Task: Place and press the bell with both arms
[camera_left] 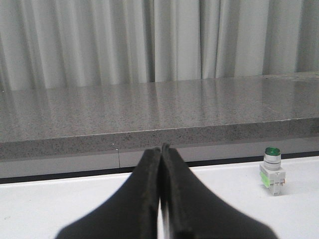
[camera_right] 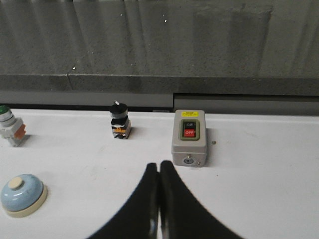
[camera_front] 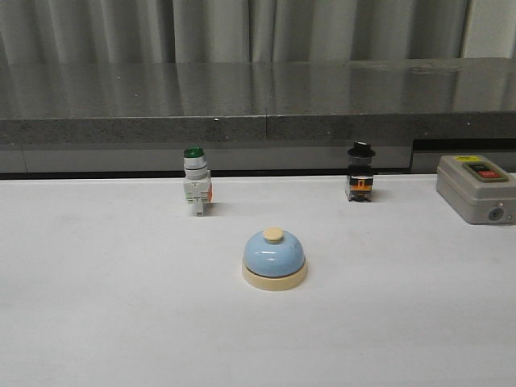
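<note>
The light-blue bell (camera_front: 274, 258) with its cream base and cream button sits upright in the middle of the white table; it also shows in the right wrist view (camera_right: 22, 194). Neither arm appears in the front view. My left gripper (camera_left: 161, 147) is shut with nothing between its fingers, well away from the bell, which does not show in its view. My right gripper (camera_right: 159, 164) is shut and empty too, above the table to the right of the bell and short of the grey switch box.
A green-capped white push-button switch (camera_front: 196, 181) stands behind the bell to the left, a black-capped switch (camera_front: 360, 172) behind it to the right. A grey ON/OFF switch box (camera_front: 476, 189) lies at the far right. A grey stone ledge (camera_front: 258, 101) runs along the table's back.
</note>
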You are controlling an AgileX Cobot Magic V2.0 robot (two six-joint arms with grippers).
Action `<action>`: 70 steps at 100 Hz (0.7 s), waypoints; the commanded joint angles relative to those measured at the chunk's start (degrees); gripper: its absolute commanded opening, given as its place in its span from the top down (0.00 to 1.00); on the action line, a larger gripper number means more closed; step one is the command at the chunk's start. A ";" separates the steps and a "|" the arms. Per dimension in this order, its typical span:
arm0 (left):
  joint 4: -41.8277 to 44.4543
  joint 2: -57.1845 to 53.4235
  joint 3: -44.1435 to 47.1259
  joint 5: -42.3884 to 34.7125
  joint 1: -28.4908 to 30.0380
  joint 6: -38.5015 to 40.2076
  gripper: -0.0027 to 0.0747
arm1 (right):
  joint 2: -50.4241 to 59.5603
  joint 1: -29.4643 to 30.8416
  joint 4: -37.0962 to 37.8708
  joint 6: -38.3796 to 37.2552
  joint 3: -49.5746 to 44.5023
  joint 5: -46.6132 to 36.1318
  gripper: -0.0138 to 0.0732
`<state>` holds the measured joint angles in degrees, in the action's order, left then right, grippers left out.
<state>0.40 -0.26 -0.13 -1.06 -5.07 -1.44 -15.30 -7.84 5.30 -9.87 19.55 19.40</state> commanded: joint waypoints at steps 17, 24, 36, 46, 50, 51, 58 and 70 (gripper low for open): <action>-0.40 -1.88 3.12 -4.71 0.01 0.58 0.99 | 7.05 4.54 -4.11 0.44 -11.53 -14.25 0.92; -0.40 -1.88 3.12 -4.71 0.01 0.58 0.99 | 9.35 4.54 -4.11 0.44 -14.50 -15.73 0.92; -0.40 -1.88 3.12 -4.71 0.01 0.58 0.99 | 13.30 4.54 -4.57 0.44 -18.46 -17.61 0.92; -0.40 -1.88 3.12 -4.71 0.01 0.58 0.99 | 16.20 4.54 -4.74 0.44 -20.08 -17.39 0.92; -0.40 -1.88 3.12 -4.71 0.01 0.58 0.99 | 17.05 4.54 -4.74 0.44 -20.07 -16.99 0.92; -0.40 -1.88 3.12 -4.71 0.01 0.58 0.99 | 17.13 4.54 -4.74 0.44 -20.07 -17.01 0.92; -0.40 -1.88 3.12 -4.71 0.01 0.58 0.99 | 17.07 4.54 -4.74 0.44 -20.07 -17.42 0.92; -0.40 -1.88 3.12 -4.71 0.01 0.58 0.99 | 17.07 4.54 -4.74 0.44 -20.07 -17.94 0.92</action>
<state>0.40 -0.26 -0.13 -1.06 -5.07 -1.44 0.51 -3.75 0.80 -9.87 -1.62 7.15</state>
